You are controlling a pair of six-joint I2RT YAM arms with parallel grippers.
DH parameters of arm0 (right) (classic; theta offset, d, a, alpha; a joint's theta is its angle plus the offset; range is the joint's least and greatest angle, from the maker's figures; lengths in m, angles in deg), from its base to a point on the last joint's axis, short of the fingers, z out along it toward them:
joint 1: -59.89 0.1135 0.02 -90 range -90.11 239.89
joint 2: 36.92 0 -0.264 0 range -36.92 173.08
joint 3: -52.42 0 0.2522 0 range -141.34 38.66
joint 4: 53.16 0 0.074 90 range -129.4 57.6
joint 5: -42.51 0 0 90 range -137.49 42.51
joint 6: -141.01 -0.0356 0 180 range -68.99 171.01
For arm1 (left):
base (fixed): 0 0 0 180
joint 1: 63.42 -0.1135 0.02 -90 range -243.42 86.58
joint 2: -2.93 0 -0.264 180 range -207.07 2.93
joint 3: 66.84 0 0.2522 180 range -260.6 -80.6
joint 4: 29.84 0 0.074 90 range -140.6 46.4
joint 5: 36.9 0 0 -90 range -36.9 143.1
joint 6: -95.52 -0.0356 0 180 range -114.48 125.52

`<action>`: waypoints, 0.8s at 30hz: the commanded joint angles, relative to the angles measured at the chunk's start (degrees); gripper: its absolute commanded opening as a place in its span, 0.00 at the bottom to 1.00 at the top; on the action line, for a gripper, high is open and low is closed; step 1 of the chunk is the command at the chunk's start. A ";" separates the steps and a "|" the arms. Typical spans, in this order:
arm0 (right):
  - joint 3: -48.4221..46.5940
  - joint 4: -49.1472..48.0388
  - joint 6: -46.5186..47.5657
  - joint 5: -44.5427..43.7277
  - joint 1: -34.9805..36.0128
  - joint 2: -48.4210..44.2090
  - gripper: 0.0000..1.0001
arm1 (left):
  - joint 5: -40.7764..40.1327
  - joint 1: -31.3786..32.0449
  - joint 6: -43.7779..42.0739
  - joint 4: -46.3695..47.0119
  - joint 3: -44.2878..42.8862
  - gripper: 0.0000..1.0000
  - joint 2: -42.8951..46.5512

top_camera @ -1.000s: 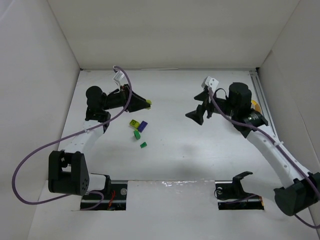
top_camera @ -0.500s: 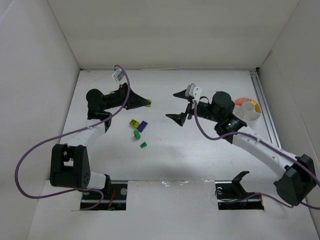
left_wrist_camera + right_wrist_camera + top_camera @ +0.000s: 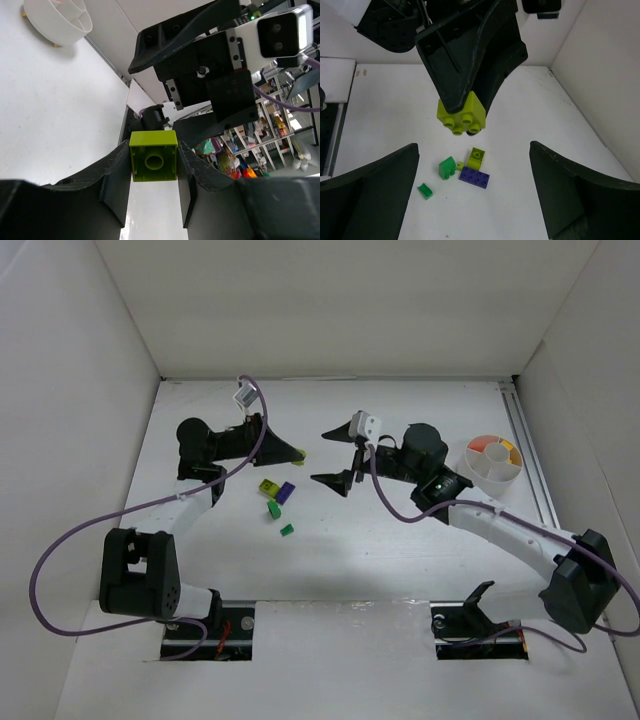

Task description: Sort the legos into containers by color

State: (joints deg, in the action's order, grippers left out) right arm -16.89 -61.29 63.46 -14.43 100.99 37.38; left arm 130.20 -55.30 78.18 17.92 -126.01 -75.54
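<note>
Legos (image 3: 277, 497) not yet sorted lie on the table (image 3: 400, 540) nearest the arm bases: a small dark green piece (image 3: 287, 530), a green brick (image 3: 273, 508), a loose lime brick (image 3: 267, 487) and a purple brick (image 3: 286, 492), the last three close together.

Beyond them, the left gripper (image 3: 296, 452) pinches the held lime green brick (image 3: 153, 156) between its fingers, clear of the table. The right gripper (image 3: 332, 454) faces it from just beside, fingers spread wide and holding nothing. In the right wrist view the held brick hangs studs-down ahead of the open fingers and above the loose group.

Farthest to the right, well apart from both grippers, stands the bowl (image 3: 493, 480). At least one compartment shows orange and one yellow.

Step in hand, as judged: transfer of the held brick from left arm to right arm, since the bowl stands on the right arm's side.

Next move calls for:
1. Advance the right gripper until its fingers bracket the free faces of the brick.
2. Close it before the left gripper lets go.
3. Carry the brick to the compartment for its color.

Difference from one second ago: the right arm has swung from beside the bowl to the table centre, uncovering the bowl. The left gripper has shifted only slightly. The loose legos have not moved.
</note>
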 commanded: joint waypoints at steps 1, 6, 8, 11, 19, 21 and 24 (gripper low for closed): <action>-3.95 -4.74 -0.49 1.57 1.35 1.01 0.95 | 2.53 0.67 -5.69 -3.59 -0.30 0.00 2.36; -4.48 -4.74 0.03 2.09 2.58 2.16 0.91 | 2.53 0.67 -5.69 -3.60 -0.30 0.00 2.89; -5.00 -4.74 0.03 2.10 3.63 2.77 0.90 | 2.53 0.67 -5.69 -3.60 -0.30 0.00 2.89; -5.01 -4.21 0.03 2.10 4.16 2.78 0.90 | 2.53 0.67 -6.22 -3.60 -0.30 0.00 2.89; -6.15 -4.21 0.03 2.10 4.69 4.97 0.88 | 3.06 0.67 -7.36 -3.60 -0.30 0.00 3.41; -6.68 -4.21 0.03 1.58 4.69 5.68 0.85 | 3.06 1.28 -7.97 -4.91 -0.30 0.00 3.42; -7.20 -4.21 0.03 1.57 4.69 6.21 0.81 | 3.58 1.28 -8.59 -5.44 -0.30 0.00 3.42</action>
State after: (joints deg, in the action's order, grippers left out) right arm -21.09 -62.16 63.41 -13.60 105.30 43.57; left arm 132.08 -54.38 71.54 11.36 -126.01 -74.69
